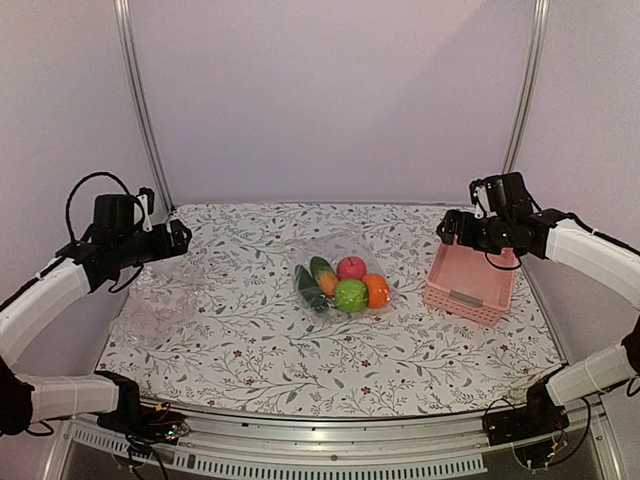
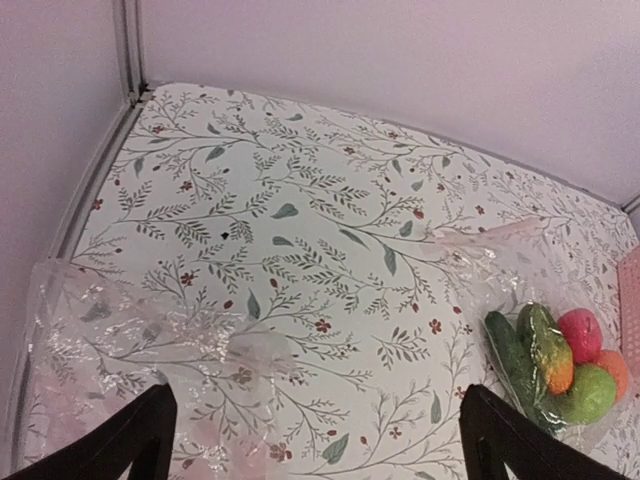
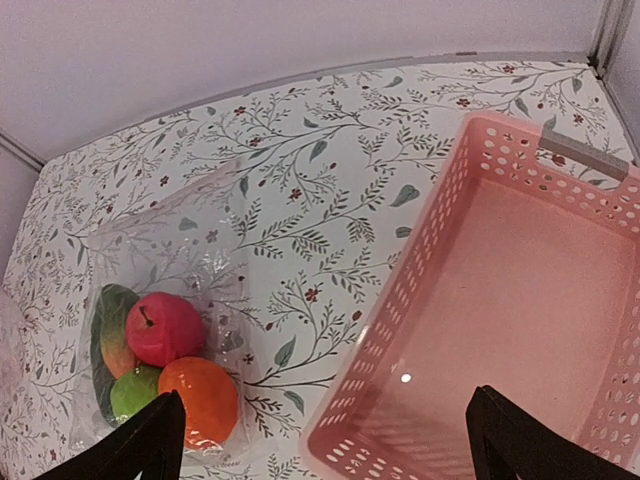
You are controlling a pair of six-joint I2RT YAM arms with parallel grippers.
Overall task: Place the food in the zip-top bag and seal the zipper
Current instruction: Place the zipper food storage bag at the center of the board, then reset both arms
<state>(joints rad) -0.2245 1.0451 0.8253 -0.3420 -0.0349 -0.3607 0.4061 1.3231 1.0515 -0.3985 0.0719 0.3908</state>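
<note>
Table (image 1: 250,345), top view: white cover printed with grey-green leafy sprigs and small red flowers. At centre, clear zip-top bag (image 1: 325,248) lying flat on the cover, with toy fruit (image 1: 350,295) bunched inside toward its 6 o'clock end and slack plastic toward 12 o'clock. At 3 o'clock, pink perforated basket (image 1: 465,280), close to the table edge and well apart from the bag. At 9 o'clock, crumpled clear film (image 1: 160,295), reaching the table edge, likewise well apart from the bag.
</note>
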